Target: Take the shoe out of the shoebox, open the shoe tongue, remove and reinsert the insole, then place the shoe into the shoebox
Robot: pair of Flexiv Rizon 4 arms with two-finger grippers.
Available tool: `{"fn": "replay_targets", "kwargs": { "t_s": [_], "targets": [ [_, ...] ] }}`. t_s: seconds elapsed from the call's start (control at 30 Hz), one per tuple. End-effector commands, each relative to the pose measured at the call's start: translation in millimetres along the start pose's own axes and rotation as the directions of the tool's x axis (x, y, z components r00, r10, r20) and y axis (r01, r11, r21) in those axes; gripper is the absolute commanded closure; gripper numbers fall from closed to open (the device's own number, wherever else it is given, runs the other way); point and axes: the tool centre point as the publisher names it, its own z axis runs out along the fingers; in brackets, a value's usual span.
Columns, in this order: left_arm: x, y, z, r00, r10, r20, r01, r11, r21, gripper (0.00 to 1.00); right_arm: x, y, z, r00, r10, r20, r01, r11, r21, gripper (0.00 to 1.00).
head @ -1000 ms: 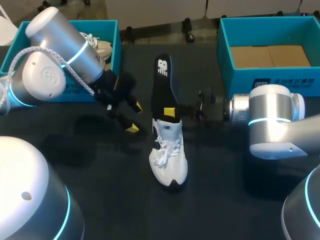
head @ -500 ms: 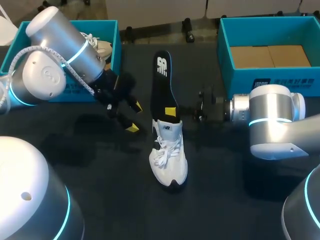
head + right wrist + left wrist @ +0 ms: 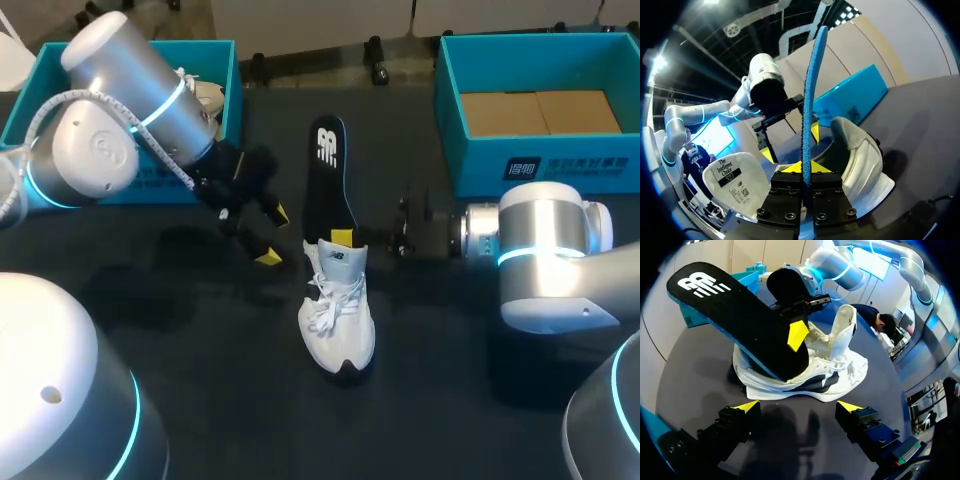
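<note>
A white shoe (image 3: 337,318) lies on the dark table with its toe toward me. A black insole (image 3: 328,180) with a blue rim sticks out of its opening, slanting up and away. My right gripper (image 3: 342,238) comes in from the right and is shut on the insole's edge just above the shoe's collar. The right wrist view shows the insole (image 3: 811,90) edge-on between the closed fingers of the right gripper (image 3: 806,169), with the shoe (image 3: 857,155) beyond. My left gripper (image 3: 272,235) hangs open just left of the insole; from its wrist the left gripper (image 3: 799,407) faces the shoe (image 3: 825,377) and the insole (image 3: 740,315).
A teal shoebox (image 3: 232,90) at the back left holds another pale shoe (image 3: 205,95). A second teal box (image 3: 540,165) at the back right has a cardboard bottom. Dark table surface surrounds the shoe.
My right gripper's fingers have closed onto the insole, which has shifted a little toward the shoe. My left arm has edged slightly to the right.
</note>
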Motion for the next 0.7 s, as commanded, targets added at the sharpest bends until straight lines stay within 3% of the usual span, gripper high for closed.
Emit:
{"fn": "replay_targets", "kwargs": {
  "t_s": [0.03, 0.13, 0.17, 0.27, 0.7],
  "targets": [
    [-0.7, -1, 0, 1.000, 0.000, 0.000, 0.000, 1.000, -0.002, 0.00, 2.3, -5.4, 1, 1.000, 0.002, 0.006, -0.002, 1.000, 0.003, 1.00],
    [-0.6, -1, 0, 1.000, -0.001, 0.001, 0.001, 1.000, -0.001, 0.00, 3.1, -0.3, 0, 1.000, -0.017, 0.012, 0.017, 1.000, 0.006, 1.00],
    [-0.5, 0, 0, 1.000, -0.001, 0.000, 0.001, 1.000, -0.001, 0.00, 3.3, 1.8, 0, 1.000, -0.022, 0.013, 0.022, 1.000, 0.006, 0.86],
    [0.3, 0, 1, 1.000, -0.001, -0.001, 0.001, 1.000, -0.001, 0.00, 3.2, 7.3, 0, 0.999, -0.037, 0.014, 0.036, 0.999, 0.014, 0.71],
    [1.8, 6, -1, 1.000, -0.013, 0.002, 0.013, 1.000, -0.001, 0.00, 4.1, 27.3, -3, 0.996, -0.086, 0.016, 0.085, 0.995, 0.043, 0.64]
  ]
}}
